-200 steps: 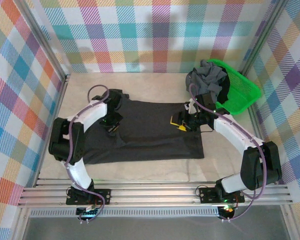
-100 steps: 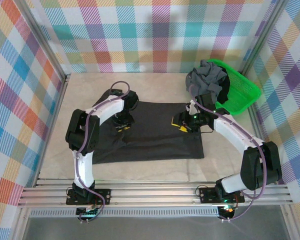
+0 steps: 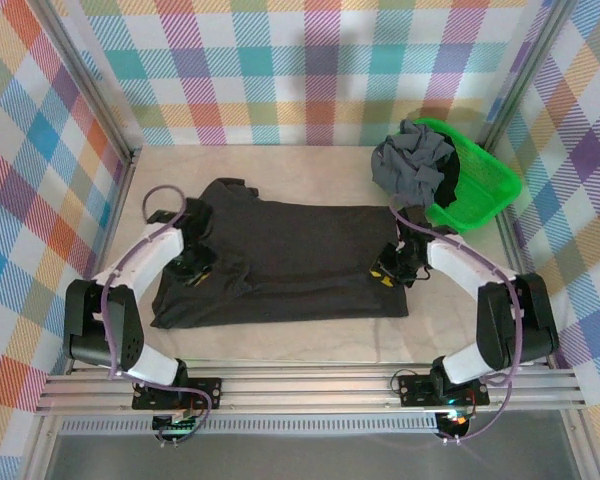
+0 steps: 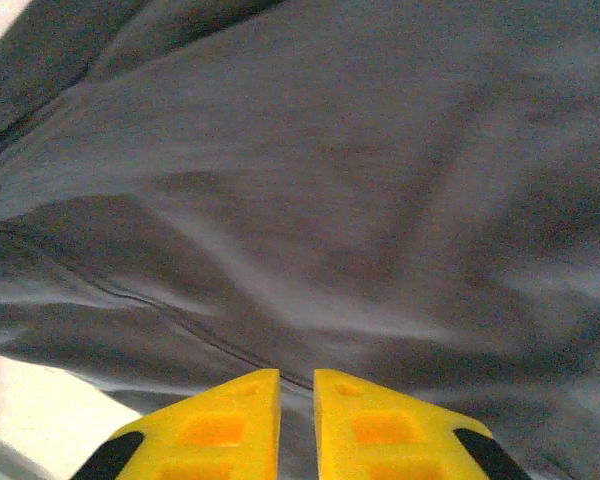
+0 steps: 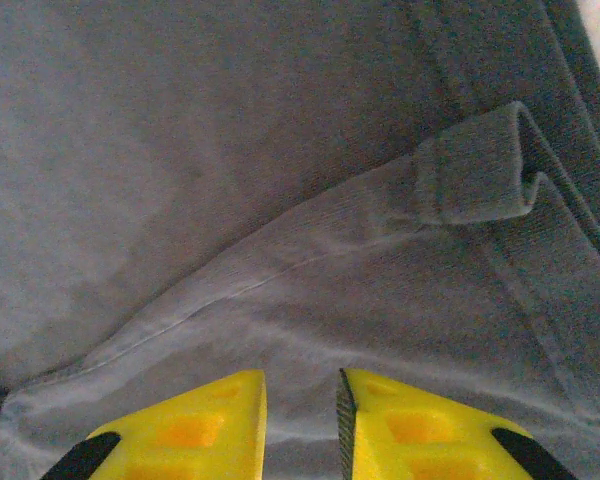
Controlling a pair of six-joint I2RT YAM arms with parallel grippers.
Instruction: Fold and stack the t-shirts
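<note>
A large charcoal-black t-shirt (image 3: pixel 300 250) lies spread flat in the middle of the table. My left gripper (image 3: pixel 195 272) is above its left part. In the left wrist view the yellow jaws (image 4: pixel 296 375) are nearly together, and the dark cloth (image 4: pixel 330 180) is seen through the slit between them. My right gripper (image 3: pixel 385 275) hovers over the shirt's right edge. Its jaws (image 5: pixel 300 375) stand a little apart over the fabric (image 5: pixel 230 150), below a curled hem fold (image 5: pixel 475 175). Whether they pinch the cloth I cannot tell. A grey t-shirt (image 3: pixel 410 160) is bunched on the basket's rim.
The bright green basket (image 3: pixel 490 185) sits at the back right corner, tipped against the plaid wall. Bare table (image 3: pixel 280 335) runs between the shirt and the aluminium rail (image 3: pixel 310 385) at the near edge. Plaid walls close in both sides.
The left arm swung from the shirt's upper middle back to its left part, and the right gripper came nearer along the right edge. The right jaws narrowed and the left opened a little. The shirt's left side shifted.
</note>
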